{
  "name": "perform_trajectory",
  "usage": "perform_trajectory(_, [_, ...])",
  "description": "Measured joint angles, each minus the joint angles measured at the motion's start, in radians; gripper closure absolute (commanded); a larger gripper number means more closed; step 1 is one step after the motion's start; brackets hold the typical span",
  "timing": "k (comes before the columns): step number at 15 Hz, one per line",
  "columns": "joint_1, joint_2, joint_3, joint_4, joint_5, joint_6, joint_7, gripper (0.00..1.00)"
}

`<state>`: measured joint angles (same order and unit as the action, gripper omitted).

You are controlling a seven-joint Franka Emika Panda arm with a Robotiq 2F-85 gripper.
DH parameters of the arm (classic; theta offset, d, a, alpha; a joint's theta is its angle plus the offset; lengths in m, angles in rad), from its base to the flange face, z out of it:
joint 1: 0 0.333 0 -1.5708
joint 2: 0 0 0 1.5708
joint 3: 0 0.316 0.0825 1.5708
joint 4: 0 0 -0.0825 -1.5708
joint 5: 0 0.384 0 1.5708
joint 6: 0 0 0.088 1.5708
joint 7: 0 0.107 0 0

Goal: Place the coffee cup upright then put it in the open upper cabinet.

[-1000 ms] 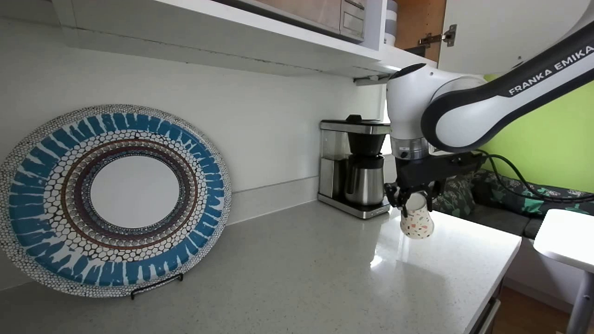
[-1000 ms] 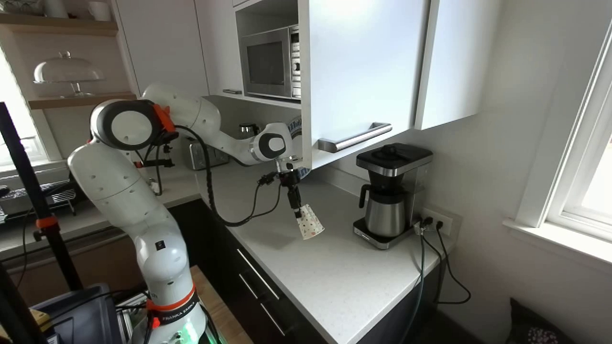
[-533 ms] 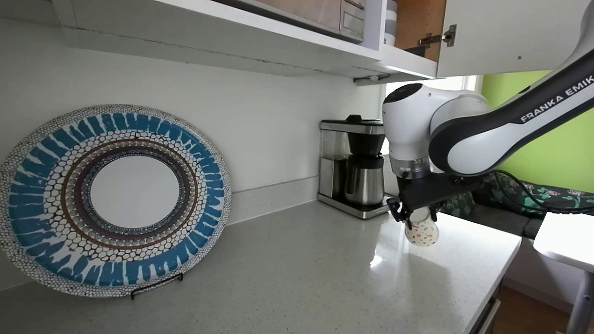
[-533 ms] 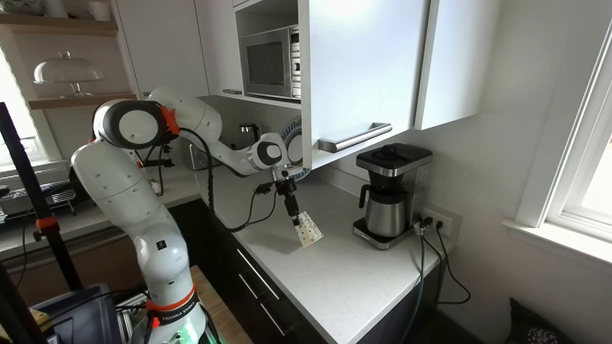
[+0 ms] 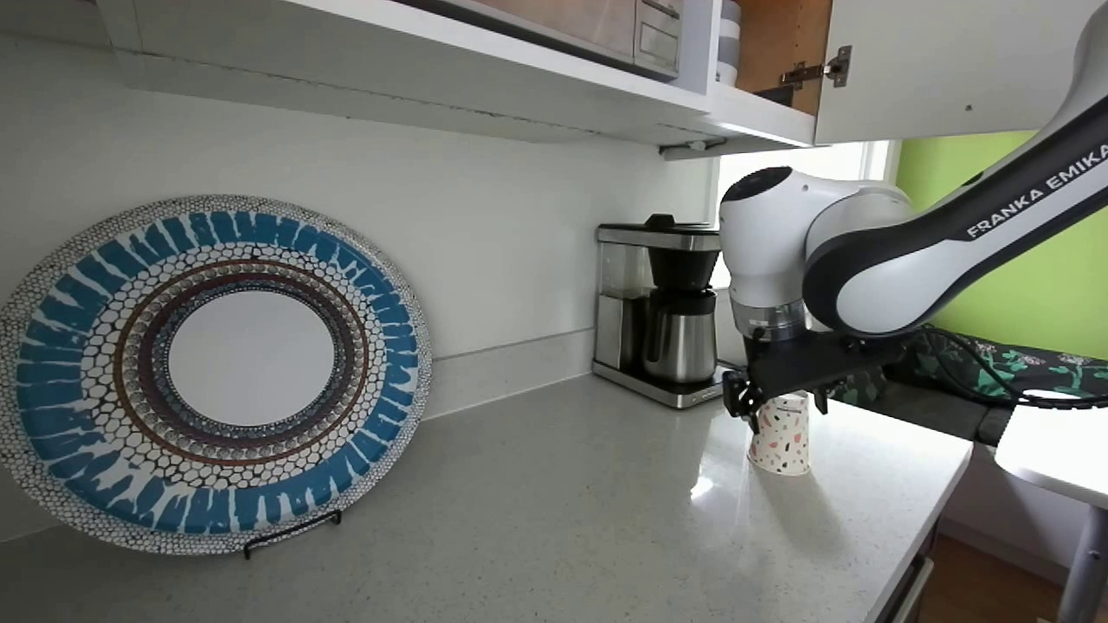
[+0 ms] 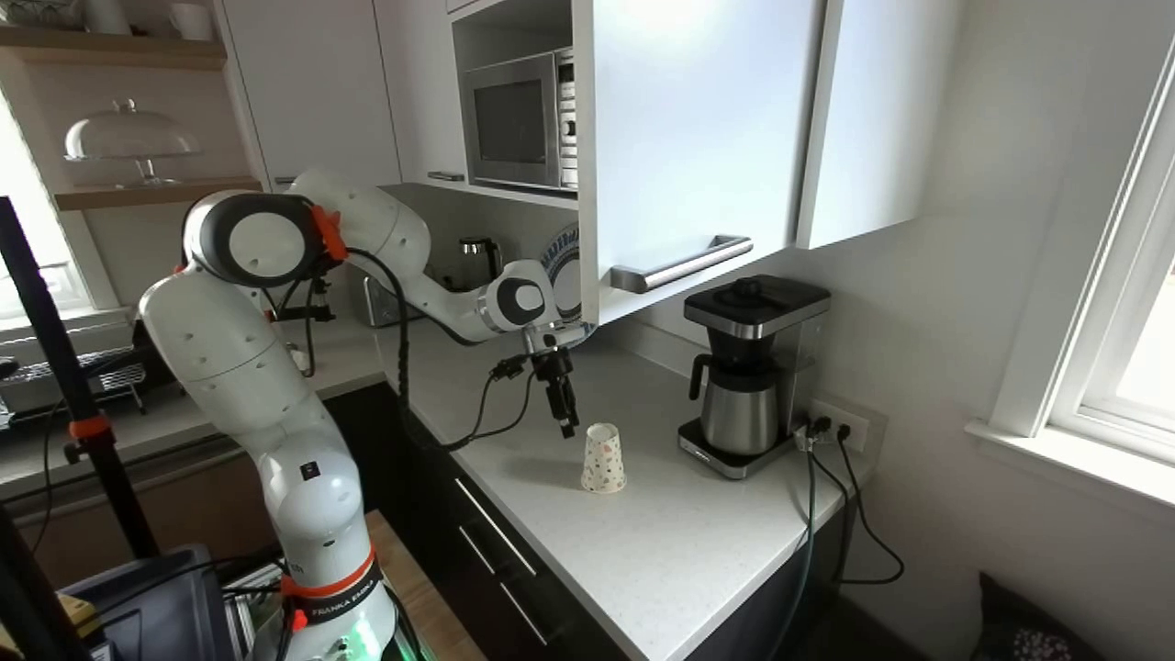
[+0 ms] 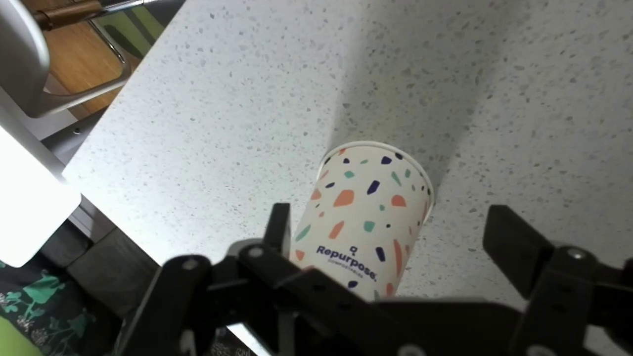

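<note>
The gripper (image 7: 389, 217) has let go: in the wrist view its fingers (image 7: 514, 242) stand wide apart with the coffee cup (image 7: 363, 212) between them, one finger so near the cup's side that I cannot tell whether they touch. Half a second ago the cup hung tilted from the fingertips; now it stands on the counter (image 5: 519, 502) just by them, mouth down and narrow base up, while the gripper itself has hardly shifted. The counter, pale and speckled, runs on beneath the gripper and carries a coffee maker (image 6: 739, 404), apart from the gripper and nearer the wall (image 5: 511, 260). Above the gripper is the open upper cabinet (image 5: 788, 39); well away from the gripper, a round blue patterned plate (image 5: 251, 359) stands against the wall. Only the wrist view makes the word "Repurpose" on the cup readable. In an exterior view the cabinet's wooden inside shows, and past the gripper a green wall (image 5: 995, 285) and patterned cushions (image 5: 1021, 359). In an exterior view the microwave (image 6: 509, 124), also higher than the gripper, shows its front, and a window (image 6: 1138, 358) lies off beyond the coffee maker.
</note>
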<state>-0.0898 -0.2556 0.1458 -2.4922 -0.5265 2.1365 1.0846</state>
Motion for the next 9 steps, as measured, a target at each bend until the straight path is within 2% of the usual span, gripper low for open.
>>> perform_trajectory(3, [-0.002,-0.006,-0.026,0.0,0.007,0.014,-0.001,0.0])
perform_trajectory(9, [-0.035,-0.025,-0.154,0.009,0.128,0.084,-0.089,0.0])
